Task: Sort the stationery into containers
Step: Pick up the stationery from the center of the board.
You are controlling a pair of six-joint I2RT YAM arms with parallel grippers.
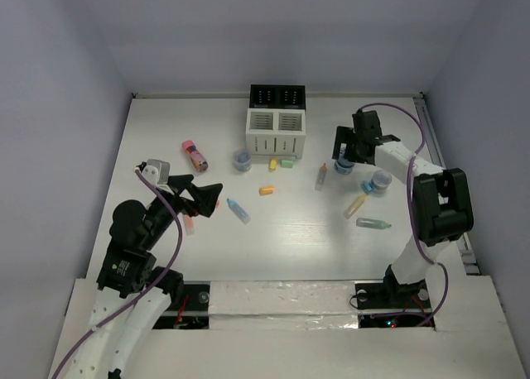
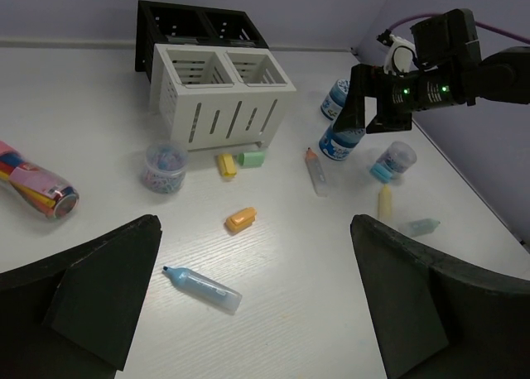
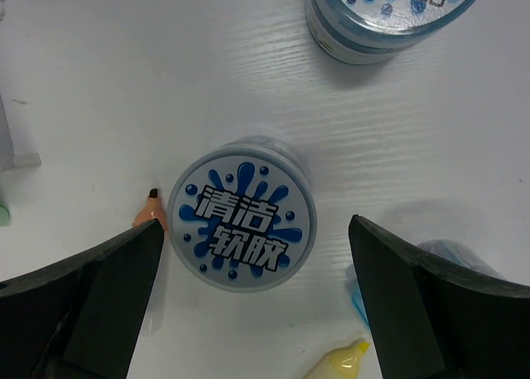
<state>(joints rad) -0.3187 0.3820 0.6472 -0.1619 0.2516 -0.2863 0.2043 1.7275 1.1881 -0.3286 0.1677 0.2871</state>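
Left gripper [image 1: 197, 192]: jaws wide, holding nothing, above the table's [image 1: 166, 122] left half.
Stationery [image 1: 267, 190]: all loose on the table, none sorted; task seems barely begun.
Organiser [image 1: 277, 121]: white bins [image 2: 219, 73] look empty; black bins [image 2: 199, 23] too dark to tell.
Right gripper [image 3: 252, 230]: spread, empty, hovering over a blue-white tub [image 3: 242, 215].

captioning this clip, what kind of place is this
Probably a robotics lab test cell: a white table boxed in by plain walls, a left arm and right arm bolted at its near edge, loose stationery lying near a desk organiser.
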